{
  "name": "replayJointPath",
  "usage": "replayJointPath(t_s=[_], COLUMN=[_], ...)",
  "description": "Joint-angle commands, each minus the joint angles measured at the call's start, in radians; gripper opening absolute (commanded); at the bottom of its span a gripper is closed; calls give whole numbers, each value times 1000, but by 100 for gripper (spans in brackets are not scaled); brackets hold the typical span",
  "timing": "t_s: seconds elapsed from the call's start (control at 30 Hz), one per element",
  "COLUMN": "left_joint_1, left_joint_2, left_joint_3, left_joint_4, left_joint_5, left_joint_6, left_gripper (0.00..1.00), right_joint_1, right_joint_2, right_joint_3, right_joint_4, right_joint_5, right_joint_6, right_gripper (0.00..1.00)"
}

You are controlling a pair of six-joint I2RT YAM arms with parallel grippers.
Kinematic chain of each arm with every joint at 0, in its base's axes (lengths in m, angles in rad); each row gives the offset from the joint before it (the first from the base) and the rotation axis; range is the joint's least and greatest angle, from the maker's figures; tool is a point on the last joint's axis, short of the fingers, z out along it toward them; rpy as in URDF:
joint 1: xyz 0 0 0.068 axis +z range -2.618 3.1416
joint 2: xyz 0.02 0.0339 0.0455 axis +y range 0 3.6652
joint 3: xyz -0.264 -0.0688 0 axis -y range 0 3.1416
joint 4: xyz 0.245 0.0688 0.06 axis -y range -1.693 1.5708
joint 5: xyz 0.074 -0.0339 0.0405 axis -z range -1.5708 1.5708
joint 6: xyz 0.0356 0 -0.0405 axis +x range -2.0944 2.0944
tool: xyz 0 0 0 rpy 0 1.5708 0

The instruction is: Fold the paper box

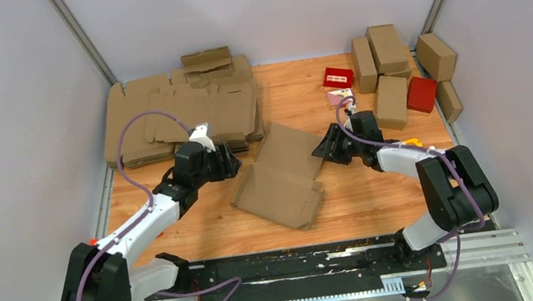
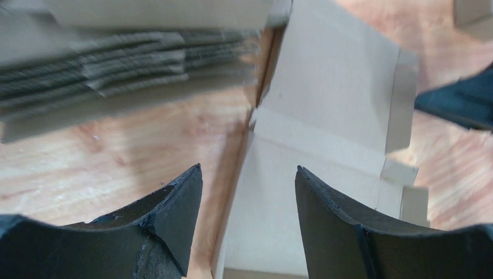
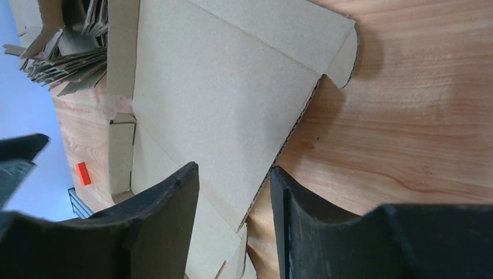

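Top external: the paper box (image 1: 281, 176) lies barely folded between the left end effector (image 1: 229, 161) and right end effector (image 1: 323, 150), both wide, empty; next probably pinching opposite edges.

Our left arm (image 1: 141, 225) rises from the lower left of the top view and reaches up and right toward the centre, the left gripper (image 1: 230, 161) at its end pointing right. Our right arm (image 1: 442, 182) bends up from the lower right and stretches left, the right gripper (image 1: 321, 151) pointing left. In both wrist views our jaws stand apart, gripping nothing.
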Motion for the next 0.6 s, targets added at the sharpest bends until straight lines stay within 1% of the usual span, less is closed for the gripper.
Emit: replayJointPath(t_s=[0.0,0.13,0.3,0.4,0.47,0.5,0.57], left_joint_1=[-27,-42,-60,-65,-72,-76,-82], left_joint_2=[55,75,81,81,87,90,95], left_joint_3=[17,26,23,11,5,4,1], left_joint_4=[-35,-37,-37,-18,-6,-3,3], left_joint_5=[82,91,78,91,98,94,81], left_joint_6=[24,47,83,91,95,97,101], left_gripper=[67,67,67,67,67,67,67], right_joint_1=[-2,-1,1,5,6,6,8], right_joint_2=[32,33,77,114,119,114,94], right_joint_3=[49,36,74,100,105,105,112], right_joint_4=[-11,-34,-86,-102,-116,-129,-152], right_joint_5=[13,63,78,80,87,95,126], right_joint_6=[-13,-4,-6,-13,-21,-28,-51], right_gripper=[51,53,53,51,47,40,20])
